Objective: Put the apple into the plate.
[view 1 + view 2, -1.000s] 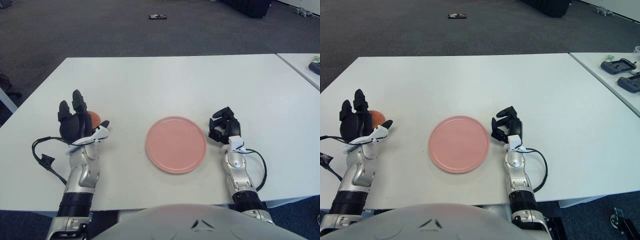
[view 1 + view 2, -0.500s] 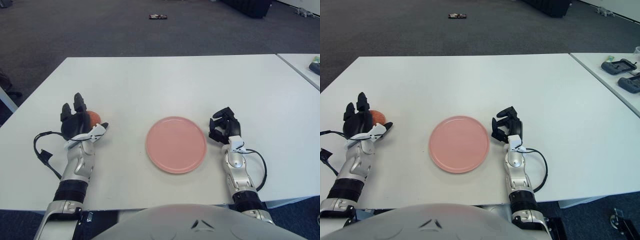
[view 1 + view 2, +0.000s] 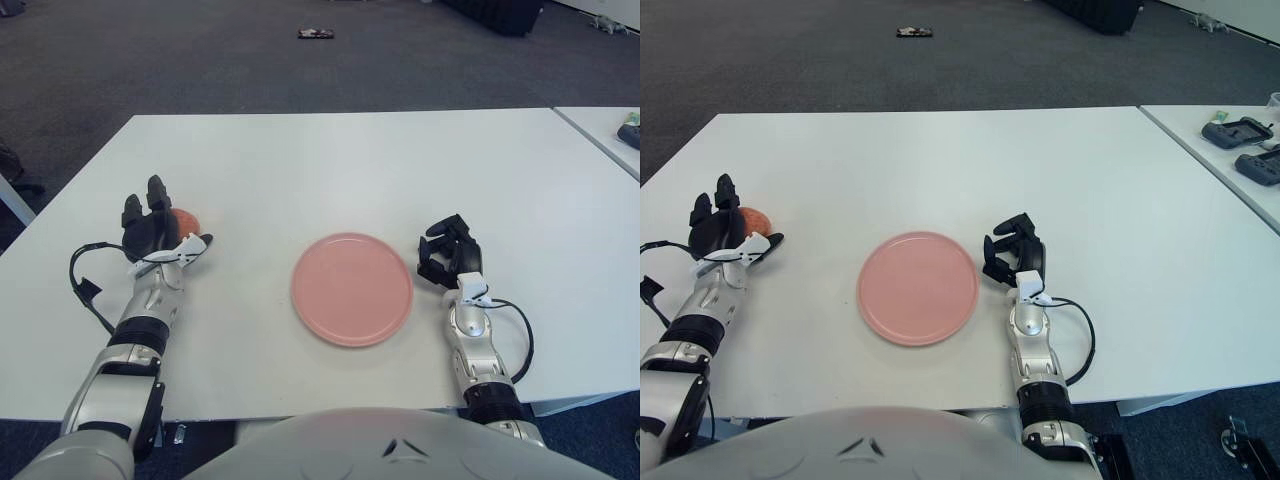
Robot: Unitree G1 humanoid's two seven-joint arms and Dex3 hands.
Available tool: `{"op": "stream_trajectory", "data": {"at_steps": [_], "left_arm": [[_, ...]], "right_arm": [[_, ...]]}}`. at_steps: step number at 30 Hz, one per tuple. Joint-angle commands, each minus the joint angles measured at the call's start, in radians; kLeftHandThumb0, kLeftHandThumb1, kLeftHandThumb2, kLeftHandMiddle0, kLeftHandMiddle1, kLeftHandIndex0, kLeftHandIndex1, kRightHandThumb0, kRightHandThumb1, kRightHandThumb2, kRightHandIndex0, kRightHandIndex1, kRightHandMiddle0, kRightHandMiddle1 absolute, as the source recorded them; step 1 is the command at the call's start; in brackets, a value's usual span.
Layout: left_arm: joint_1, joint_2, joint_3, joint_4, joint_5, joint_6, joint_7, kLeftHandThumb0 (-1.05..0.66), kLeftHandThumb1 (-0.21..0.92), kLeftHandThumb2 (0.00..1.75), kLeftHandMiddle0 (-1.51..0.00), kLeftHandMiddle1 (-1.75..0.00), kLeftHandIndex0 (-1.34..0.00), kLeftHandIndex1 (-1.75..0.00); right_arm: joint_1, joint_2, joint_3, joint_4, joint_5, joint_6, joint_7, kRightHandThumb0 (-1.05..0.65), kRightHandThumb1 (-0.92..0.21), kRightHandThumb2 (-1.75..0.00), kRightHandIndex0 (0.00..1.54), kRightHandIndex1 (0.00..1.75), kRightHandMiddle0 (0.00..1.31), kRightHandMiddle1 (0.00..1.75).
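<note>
A reddish apple lies on the white table at the left. A pink plate sits empty at the front middle. My left hand is at the apple, palm against its near left side. Its fingers stand upright and the thumb reaches out under the apple's right side; the hand is not closed around it. My right hand rests on the table just right of the plate, fingers curled and holding nothing.
A second table stands at the right with black devices on it. A small dark object lies on the carpet far behind. A black cable loops off my left wrist.
My left hand has reached forward and slightly left, settling lower against the apple. The apple has shifted slightly back; the plate and my right hand have not moved.
</note>
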Motion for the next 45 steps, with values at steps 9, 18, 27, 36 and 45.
{"op": "stream_trajectory", "data": {"at_steps": [9,18,27,36,45], "left_arm": [[-0.067,-0.004,-0.062,0.226,-0.053,-0.071,-0.018,-1.05,0.37,0.73,0.00,0.00,0.00,0.00],[-0.091,-0.002,-0.105,0.260,-0.066,-0.130,-0.008,-1.01,0.46,0.77,0.00,0.00,0.00,0.00],[-0.094,0.015,-0.142,0.254,-0.070,-0.121,-0.067,-0.88,0.46,0.87,0.00,-0.41,0.00,-0.57],[-0.083,0.043,-0.196,0.202,-0.057,-0.079,-0.105,-0.66,0.22,1.20,-0.34,-1.65,-0.41,-1.71],[-0.073,0.052,-0.219,0.164,-0.049,-0.061,-0.095,-0.51,0.11,1.28,-0.94,-1.74,-0.81,-1.74]], "right_arm": [[0.008,0.010,-0.005,-0.018,0.000,0.028,-0.021,-0.41,-0.56,-1.03,0.62,1.46,0.42,1.75],[0.006,0.004,-0.003,-0.004,0.006,-0.017,-0.017,-0.41,-0.54,-1.04,0.64,1.44,0.43,1.75],[0.006,0.001,-0.003,-0.002,0.014,-0.032,-0.005,-0.41,-0.55,-1.04,0.68,1.41,0.43,1.75],[0.011,-0.003,-0.005,-0.010,0.013,-0.039,0.005,-0.41,-0.54,-1.05,0.70,1.38,0.44,1.75],[0.013,0.000,-0.012,-0.017,0.017,-0.022,0.003,-0.40,-0.58,-1.00,0.64,1.36,0.40,1.75]]}}
